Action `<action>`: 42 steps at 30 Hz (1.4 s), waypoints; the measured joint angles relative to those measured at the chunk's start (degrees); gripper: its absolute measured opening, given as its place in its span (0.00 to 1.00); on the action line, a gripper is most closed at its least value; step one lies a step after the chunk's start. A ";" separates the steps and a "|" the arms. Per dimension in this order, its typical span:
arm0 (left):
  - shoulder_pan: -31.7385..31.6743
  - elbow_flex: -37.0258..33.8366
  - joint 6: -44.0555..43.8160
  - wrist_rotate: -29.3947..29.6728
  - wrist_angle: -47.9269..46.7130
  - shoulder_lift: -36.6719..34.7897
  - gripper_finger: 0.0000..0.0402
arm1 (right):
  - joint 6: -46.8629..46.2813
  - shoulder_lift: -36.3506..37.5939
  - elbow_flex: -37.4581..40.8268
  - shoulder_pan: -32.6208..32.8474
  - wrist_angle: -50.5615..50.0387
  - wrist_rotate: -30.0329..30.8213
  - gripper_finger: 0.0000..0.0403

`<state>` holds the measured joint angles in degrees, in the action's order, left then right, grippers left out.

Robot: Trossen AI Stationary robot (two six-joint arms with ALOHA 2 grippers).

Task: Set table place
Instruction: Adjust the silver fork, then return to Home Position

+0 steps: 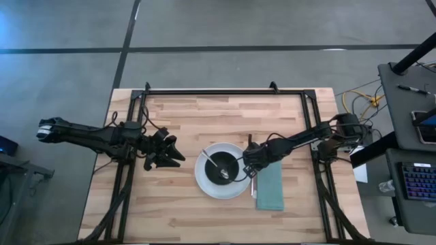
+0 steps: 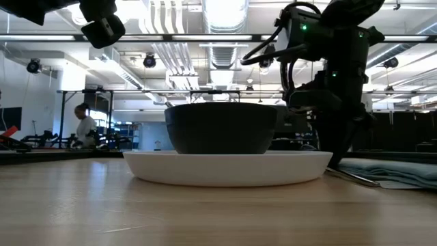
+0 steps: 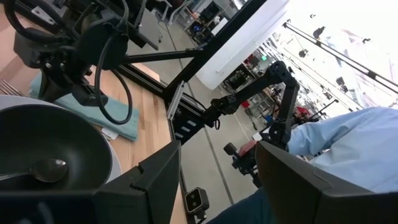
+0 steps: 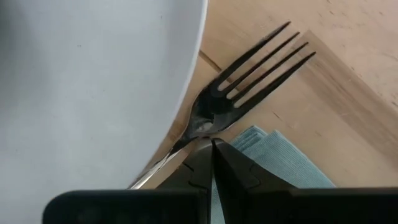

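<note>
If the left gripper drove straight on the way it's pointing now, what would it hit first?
Not the white plate: the left gripper, fingers open, points across the table, well above it and the black bowl. What it would hit beyond them is unclear.

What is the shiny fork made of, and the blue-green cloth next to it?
The silver four-tined fork looks like polished metal: it is shiny and mirrors light and dark. The folded teal napkin looks like woven cloth, matte, with fine ribbed threads and a stitched edge. The right claw is shut on the fork's handle.
</note>
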<state>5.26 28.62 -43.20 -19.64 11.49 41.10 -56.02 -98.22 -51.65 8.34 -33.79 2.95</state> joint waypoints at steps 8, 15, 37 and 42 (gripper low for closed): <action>0.00 0.00 0.02 -0.02 0.00 0.02 0.48 | -3.13 0.71 0.80 0.34 -0.27 0.16 0.02; -0.01 0.00 0.01 -0.02 -0.02 0.00 0.48 | -4.01 2.77 1.32 0.67 -2.13 0.87 0.02; -0.02 0.00 0.09 -0.06 -0.04 0.00 0.48 | -15.20 3.47 0.38 10.37 0.28 -0.04 0.02; -0.02 0.00 0.11 -0.08 -0.02 0.00 0.48 | -16.02 4.72 -0.97 10.90 0.15 2.58 0.02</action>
<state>5.23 28.62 -43.09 -19.73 11.46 41.10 -72.04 -93.50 -52.62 19.25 -33.64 5.53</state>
